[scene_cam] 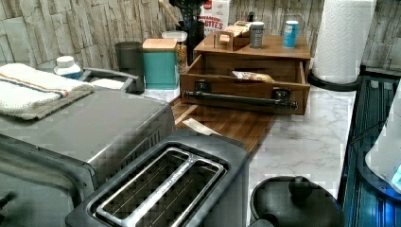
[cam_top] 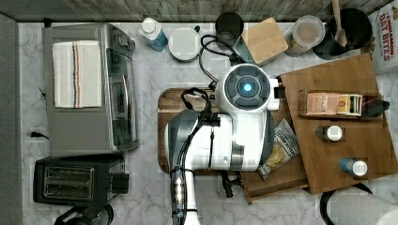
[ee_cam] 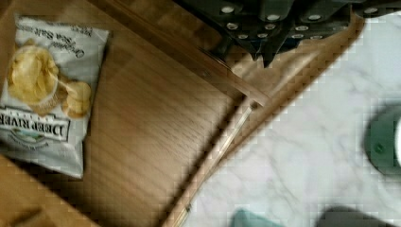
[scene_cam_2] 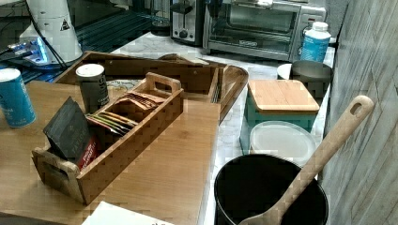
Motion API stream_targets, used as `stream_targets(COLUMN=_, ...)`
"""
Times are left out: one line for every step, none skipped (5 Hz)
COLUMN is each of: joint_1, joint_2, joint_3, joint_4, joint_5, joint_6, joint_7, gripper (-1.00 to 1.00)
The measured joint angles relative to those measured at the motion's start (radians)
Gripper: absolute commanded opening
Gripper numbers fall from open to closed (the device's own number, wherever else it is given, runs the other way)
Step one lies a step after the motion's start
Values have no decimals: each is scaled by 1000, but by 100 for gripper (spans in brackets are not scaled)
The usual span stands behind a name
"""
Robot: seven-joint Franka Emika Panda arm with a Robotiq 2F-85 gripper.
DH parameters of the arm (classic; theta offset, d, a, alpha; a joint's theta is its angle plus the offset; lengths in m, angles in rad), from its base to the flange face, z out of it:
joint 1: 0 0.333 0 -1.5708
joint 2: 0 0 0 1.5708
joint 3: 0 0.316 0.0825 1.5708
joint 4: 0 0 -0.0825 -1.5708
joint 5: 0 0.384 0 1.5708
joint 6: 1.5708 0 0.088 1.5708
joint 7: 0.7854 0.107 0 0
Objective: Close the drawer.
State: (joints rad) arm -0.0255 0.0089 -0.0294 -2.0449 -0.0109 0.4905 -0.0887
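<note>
The drawer (cam_top: 277,177) stands pulled out of the wooden box (cam_top: 347,154), toward the top view's left. Its front panel (scene_cam: 236,90) carries a black bar handle (scene_cam: 241,99). A bag of chips (cam_top: 281,146) lies on the drawer's flat bottom (ee_cam: 156,123). My arm (cam_top: 234,126) hangs over the drawer and the tray, and its wrist covers the drawer's front part in the top view. In the wrist view my gripper (ee_cam: 257,40) is dark hardware just above a corner of the drawer's thin rim (ee_cam: 222,78), near the marble counter (ee_cam: 312,142).
A darker rounded tray (cam_top: 169,101) lies under the drawer's front. A toaster oven (cam_top: 89,89) and a toaster (cam_top: 75,180) stand at the top view's left. Canisters (cam_top: 263,42) line the back wall. A tea caddy (scene_cam_2: 117,131) and bottles sit on the box top. A paper towel roll (scene_cam: 343,38) stands beside the box.
</note>
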Motion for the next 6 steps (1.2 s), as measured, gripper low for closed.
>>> stream_targets(joint_1=1, joint_2=-22, joint_3=18, joint_4=-82, joint_5=0, joint_6=44, joint_7=-8, gripper=-100)
stream_targets(joint_1=29, joint_2=-40, joint_3=25, joint_4=-156, joint_5=48, joint_6=92, joint_7=-128, gripper=-100)
stream_targets(joint_1=62, joint_2=-71, joint_3=37, joint_4=-232, joint_5=84, joint_6=167, joint_7=-373, gripper=-100)
stream_targets(joint_1=88, joint_2=-104, joint_3=44, joint_4=-297, joint_5=86, joint_6=193, joint_7=-562, gripper=-100)
stream_targets(joint_1=102, joint_2=-118, joint_3=39, joint_4=-344, joint_5=83, joint_6=219, joint_7=-654, gripper=-100)
stream_targets(joint_1=101, joint_2=-109, joint_3=39, joint_4=-369, joint_5=-21, joint_6=260, joint_7=-658, gripper=-100)
